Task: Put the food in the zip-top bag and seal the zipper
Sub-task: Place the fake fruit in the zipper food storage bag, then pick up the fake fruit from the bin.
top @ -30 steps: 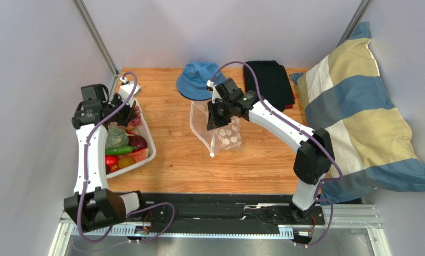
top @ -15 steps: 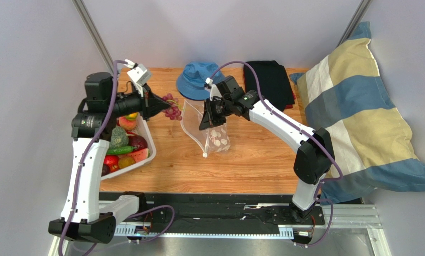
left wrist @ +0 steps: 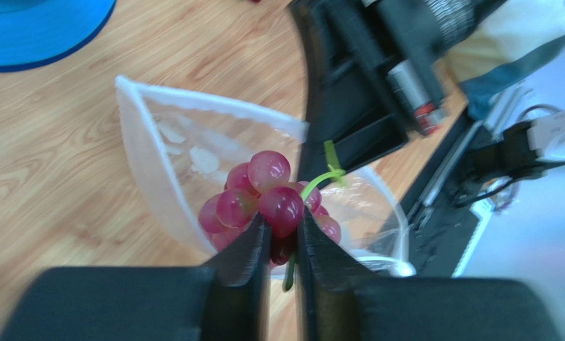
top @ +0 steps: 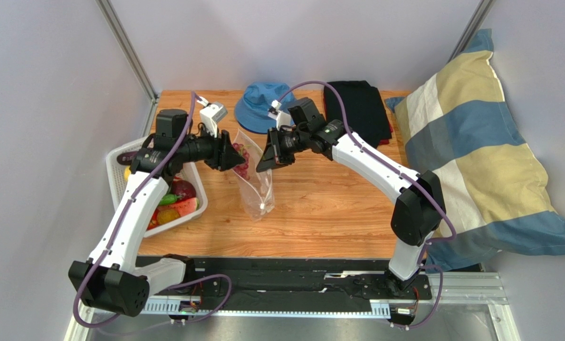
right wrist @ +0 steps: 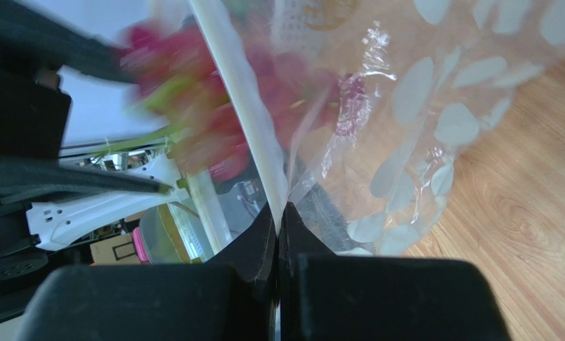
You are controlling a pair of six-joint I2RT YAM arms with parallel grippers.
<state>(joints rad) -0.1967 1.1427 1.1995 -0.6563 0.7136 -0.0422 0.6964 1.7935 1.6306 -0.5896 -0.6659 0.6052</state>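
A bunch of purple grapes (left wrist: 264, 195) with a green stem sits between the fingertips of my left gripper (left wrist: 284, 231), whose jaws are opening to release it at the open mouth of the zip-top bag (left wrist: 171, 153). From above, the left gripper (top: 237, 158) and grapes (top: 241, 160) are at the top of the hanging clear, dotted bag (top: 257, 192). My right gripper (top: 262, 162) is shut on the bag's mouth edge and holds it up. In the right wrist view, the right gripper (right wrist: 278, 213) pinches the white zipper (right wrist: 243, 92). More food (top: 175, 199) lies in the basket.
A white mesh basket (top: 118, 153) stands at the table's left edge. A blue hat (top: 260, 103) and a folded black cloth (top: 360, 106) lie at the back. A striped pillow (top: 477, 149) fills the right side.
My left arm swung right from the basket, carrying the grapes to the bag's mouth. My right gripper lifted the bag and shifted it left, so it now hangs upright.
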